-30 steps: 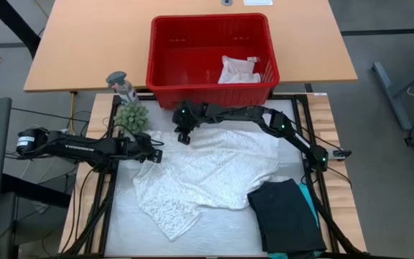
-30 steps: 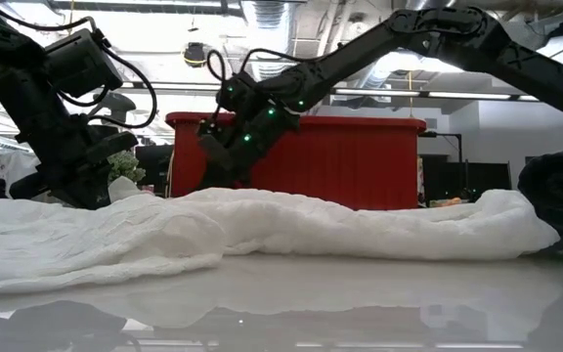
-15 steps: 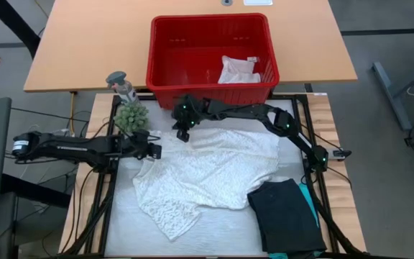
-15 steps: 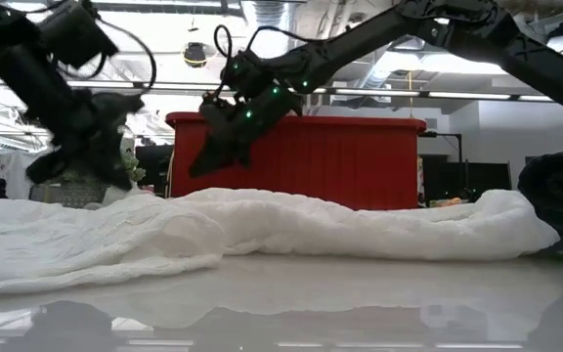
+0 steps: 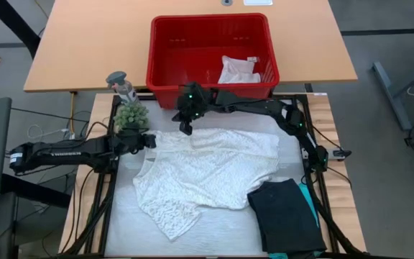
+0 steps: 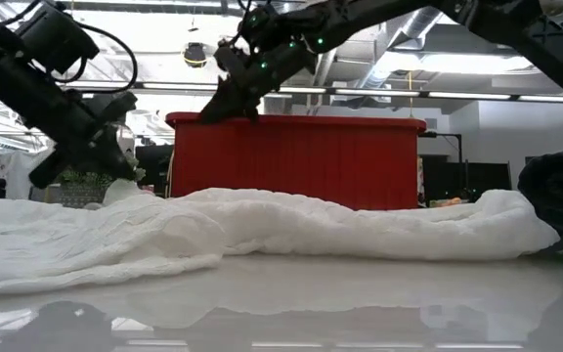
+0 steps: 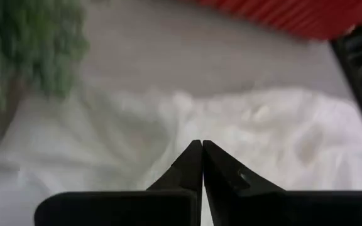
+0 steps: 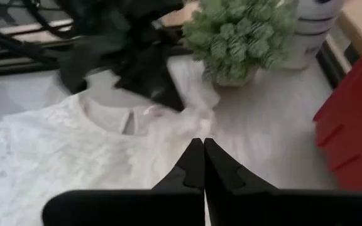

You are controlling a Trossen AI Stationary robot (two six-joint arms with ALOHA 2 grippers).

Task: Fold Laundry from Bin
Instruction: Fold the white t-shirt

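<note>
The red bin (image 5: 165, 72) holds one small white cloth (image 5: 238, 70); both tools pressed together, empty.

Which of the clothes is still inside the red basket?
The small white cloth, alone in a corner of the red plastic basket. The large white lacy top and the folded black garment lie on the table.
</note>
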